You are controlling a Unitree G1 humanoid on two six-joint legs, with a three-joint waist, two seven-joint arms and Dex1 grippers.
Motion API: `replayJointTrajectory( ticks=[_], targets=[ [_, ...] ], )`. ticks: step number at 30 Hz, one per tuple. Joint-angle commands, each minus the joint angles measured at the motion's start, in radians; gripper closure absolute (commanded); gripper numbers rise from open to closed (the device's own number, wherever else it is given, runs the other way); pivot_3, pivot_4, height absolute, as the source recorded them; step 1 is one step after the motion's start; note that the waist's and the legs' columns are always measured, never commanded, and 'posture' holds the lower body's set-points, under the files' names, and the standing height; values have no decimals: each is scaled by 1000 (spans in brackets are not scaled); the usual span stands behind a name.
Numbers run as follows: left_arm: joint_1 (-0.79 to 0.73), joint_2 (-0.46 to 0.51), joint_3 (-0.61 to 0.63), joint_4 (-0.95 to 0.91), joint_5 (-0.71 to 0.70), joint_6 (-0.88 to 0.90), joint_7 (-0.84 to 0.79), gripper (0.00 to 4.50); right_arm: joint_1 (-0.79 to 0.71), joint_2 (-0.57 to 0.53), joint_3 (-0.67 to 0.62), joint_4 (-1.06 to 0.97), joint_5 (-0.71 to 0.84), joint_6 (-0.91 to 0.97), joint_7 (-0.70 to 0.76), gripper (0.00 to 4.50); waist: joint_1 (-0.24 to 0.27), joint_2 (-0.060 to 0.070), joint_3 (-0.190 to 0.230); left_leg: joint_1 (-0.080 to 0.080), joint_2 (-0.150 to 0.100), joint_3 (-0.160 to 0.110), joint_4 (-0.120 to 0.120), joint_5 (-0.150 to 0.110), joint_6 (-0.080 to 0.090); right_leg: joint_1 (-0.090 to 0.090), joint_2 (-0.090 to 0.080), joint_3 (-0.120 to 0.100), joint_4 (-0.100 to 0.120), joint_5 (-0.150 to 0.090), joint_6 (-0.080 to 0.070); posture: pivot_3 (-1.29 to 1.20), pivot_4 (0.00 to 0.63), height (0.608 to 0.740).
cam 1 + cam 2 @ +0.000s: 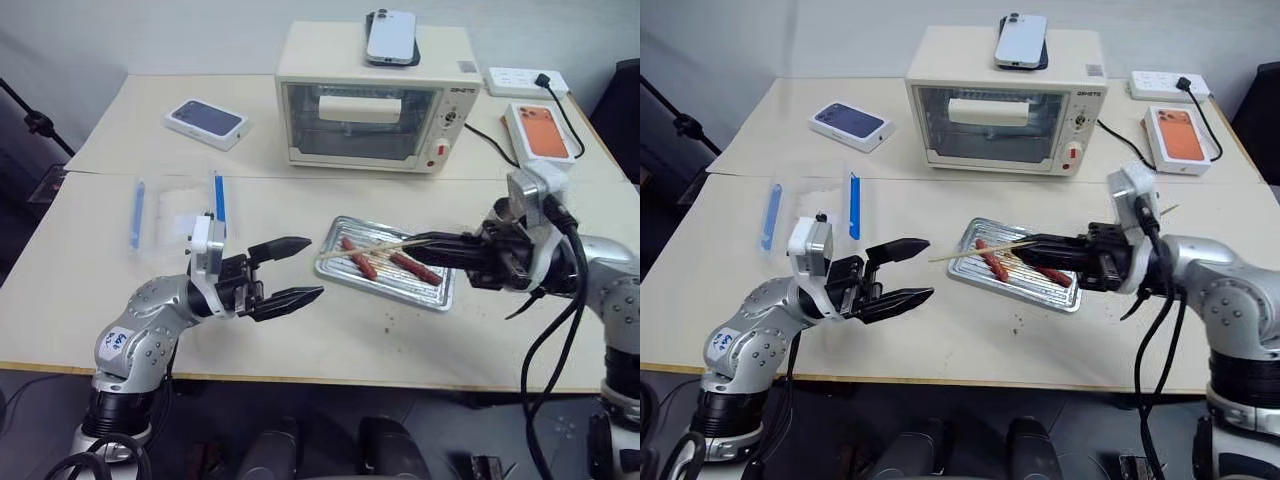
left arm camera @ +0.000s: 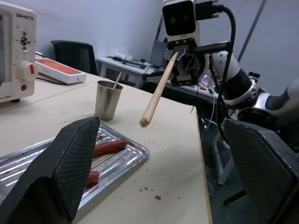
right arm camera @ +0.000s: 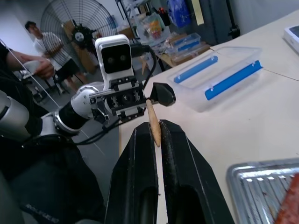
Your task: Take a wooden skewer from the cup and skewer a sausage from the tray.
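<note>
Over the tray [image 1: 430, 297] is where my right gripper [image 1: 418, 243] sits, jaws clamped on the wooden skewer [image 1: 362, 248], which pokes out level toward my left side, above the two sausages (the near one [image 1: 358, 257], the other sausage [image 1: 415, 268]) without touching them as far as I can tell. My left gripper [image 1: 300, 270] hangs just off the tray's edge, fingers spread wide, holding nothing. From my left wrist I can see the cup [image 2: 108, 100] standing on the table [image 1: 300, 340] past the tray, a second stick [image 2: 116, 80] leaning in it.
</note>
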Motion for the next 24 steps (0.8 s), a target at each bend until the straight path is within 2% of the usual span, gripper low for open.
replayJointTrajectory(
  ticks=[1, 6, 9, 24],
  targets=[
    [-13, -6, 6, -72, -52, 24, 16, 0, -25, 16, 27, -23, 22, -12, -2, 4474, -1, 0, 0, 0, 0, 0, 0, 0, 0, 0, 0, 0, 0, 0, 0, 0, 150, 740],
    [-18, -3, 0, -99, -68, 45, 29, 0, -38, 16, 64, -10, 17, -17, 21, 4474, -5, 0, 0, 0, 1, 0, 0, 0, 0, 0, 0, 0, 0, 0, 0, 0, 150, 740],
    [-21, 0, 2, -106, -74, 55, 36, 473, -45, 34, 67, 1, 20, -25, 16, 4500, -4, 0, 0, 0, 1, 0, 0, 0, 0, 0, 1, 0, 0, 0, 0, 0, 150, 740],
    [-33, -4, -12, -105, -63, 67, 59, 4086, -32, 82, 91, -19, 25, -35, -7, 4500, -3, 0, 0, 0, 1, 0, 0, 0, 0, 0, 1, 0, 0, 0, 0, 0, 150, 740]
  ],
)
